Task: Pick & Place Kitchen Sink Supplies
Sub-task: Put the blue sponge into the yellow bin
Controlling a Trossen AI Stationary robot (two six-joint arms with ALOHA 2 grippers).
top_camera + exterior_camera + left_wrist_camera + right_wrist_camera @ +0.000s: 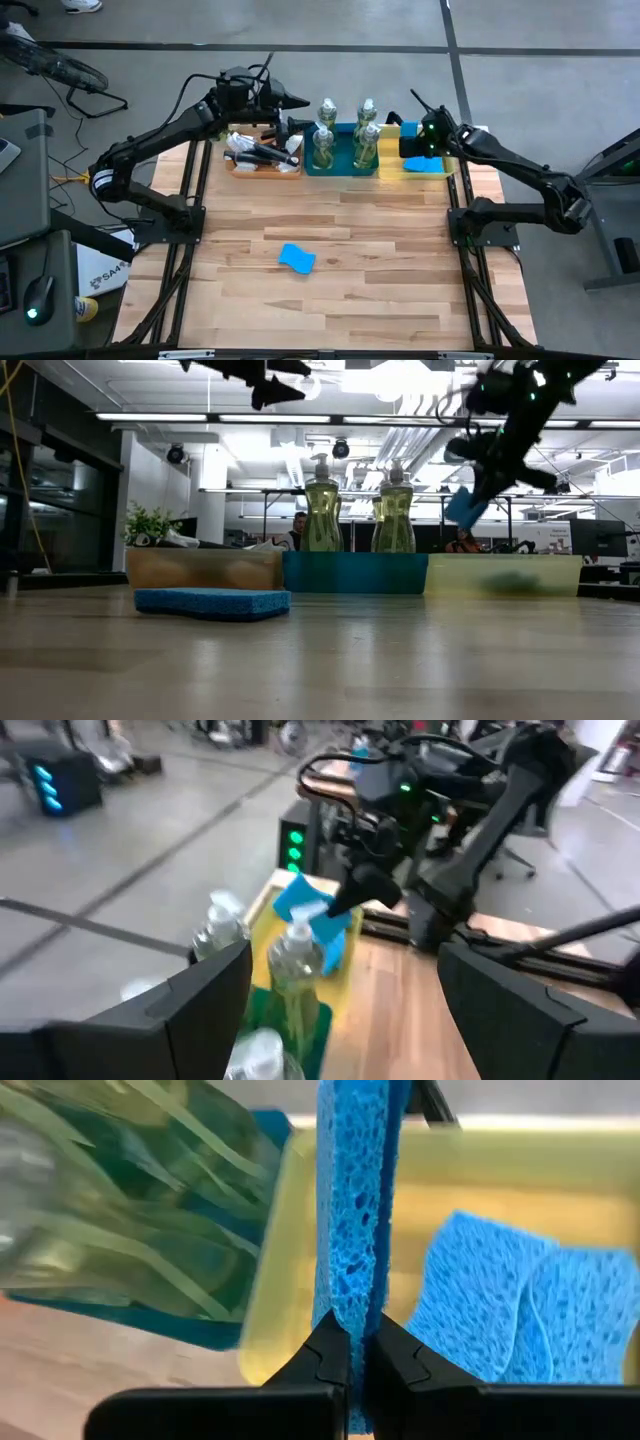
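Note:
My right gripper (405, 141) is shut on a bright blue sponge (465, 508) above the yellow tray (427, 169), where two more blue sponges (520, 1312) lie flat. Another blue sponge (297, 258) lies flat on the wooden table, mid-front. Several clear bottles of yellow-green liquid (325, 142) stand upright in the blue tray (342, 170). Black brushes with white heads (258, 152) lie in the brown tray (262, 172). My left gripper (293, 100) hovers open, high above the brown tray, touching nothing. My right gripper pinches the blue sponge between its two fingers across its broad faces, at one end (355, 1342), where the foam is dented in. The fingers come from above. The sponge hangs on edge below the fingers, tilted, lifted clear above the yellow tray.
The three trays stand side by side along the table's far edge: brown on the left, blue in the middle, yellow on the right. A small green plant (150, 523) shows by the brown tray. The near half of the table (330, 300) holds only the loose sponge.

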